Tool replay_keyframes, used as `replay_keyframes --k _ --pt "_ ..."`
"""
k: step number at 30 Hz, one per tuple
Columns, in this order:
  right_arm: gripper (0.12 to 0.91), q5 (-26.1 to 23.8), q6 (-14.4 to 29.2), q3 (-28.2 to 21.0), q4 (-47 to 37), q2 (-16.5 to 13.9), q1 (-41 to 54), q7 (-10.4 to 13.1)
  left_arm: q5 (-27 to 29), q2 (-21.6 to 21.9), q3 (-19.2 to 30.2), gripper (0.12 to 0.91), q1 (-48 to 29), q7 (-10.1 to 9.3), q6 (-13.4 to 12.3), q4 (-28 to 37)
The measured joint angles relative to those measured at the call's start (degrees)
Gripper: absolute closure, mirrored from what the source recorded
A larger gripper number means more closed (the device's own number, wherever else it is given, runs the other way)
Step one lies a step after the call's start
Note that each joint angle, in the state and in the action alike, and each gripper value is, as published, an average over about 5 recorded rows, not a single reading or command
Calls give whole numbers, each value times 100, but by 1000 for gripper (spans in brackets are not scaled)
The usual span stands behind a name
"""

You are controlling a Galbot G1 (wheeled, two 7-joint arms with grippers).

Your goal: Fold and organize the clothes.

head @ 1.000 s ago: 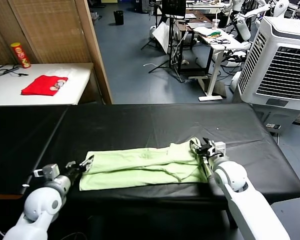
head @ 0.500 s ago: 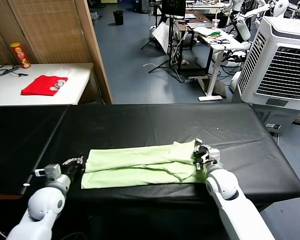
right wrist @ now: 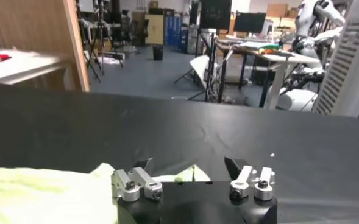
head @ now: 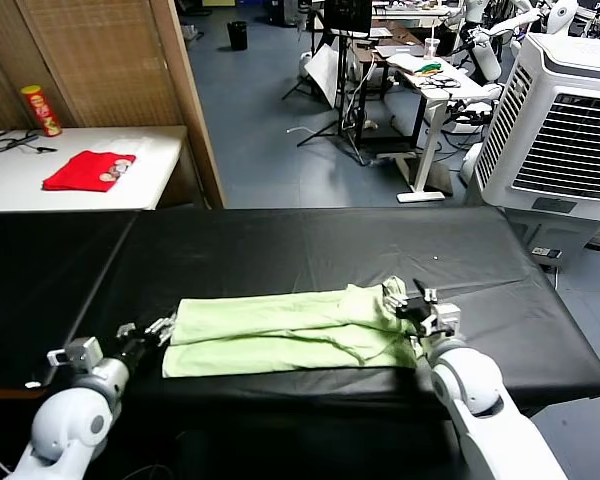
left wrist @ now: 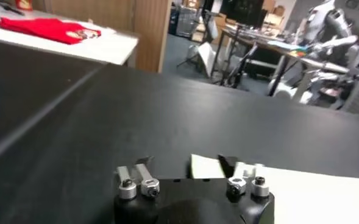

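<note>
My left gripper [head: 145, 332] sits just off the left end of the shirt [head: 285, 332], jaws spread and holding nothing. My right gripper [head: 418, 303] sits at the shirt's right end beside a small raised lump of cloth, jaws likewise apart and empty. The pale green shirt lies folded into 1 long band on the black table [head: 310, 245], close to the near edge. My worry: the near hem runs close to that edge, so a clumsy drag could pull it over, and thin fabric may snag on a fingertip. Far beyond the shirt, on the white table [head: 155, 170], lie a red garment [head: 88, 169] and a red can with a yellow lid [head: 40, 109]; I cannot read its label.
</note>
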Motion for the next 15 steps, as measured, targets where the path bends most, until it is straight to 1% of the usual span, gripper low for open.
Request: replay_keyframes --k 6,9,11,12,15 --pt "227 -3 -6 47 228 -2 -130 0 -106 -167 39 233 153 87 0 -32" --pt "227 -8 -6 66 289 -2 -162 -1 -58 -218 84 253 136 107 -13 10" --pt "227 -14 -6 83 317 2 -184 -3 -22 -246 107 314 121 126 -27 52" --pt "227 -18 -6 91 328 6 -196 -6 -10 -256 117 358 115 139 -33 74" --pt "227 -32 -6 110 355 19 -233 -22 7 -281 138 520 95 173 -46 157"
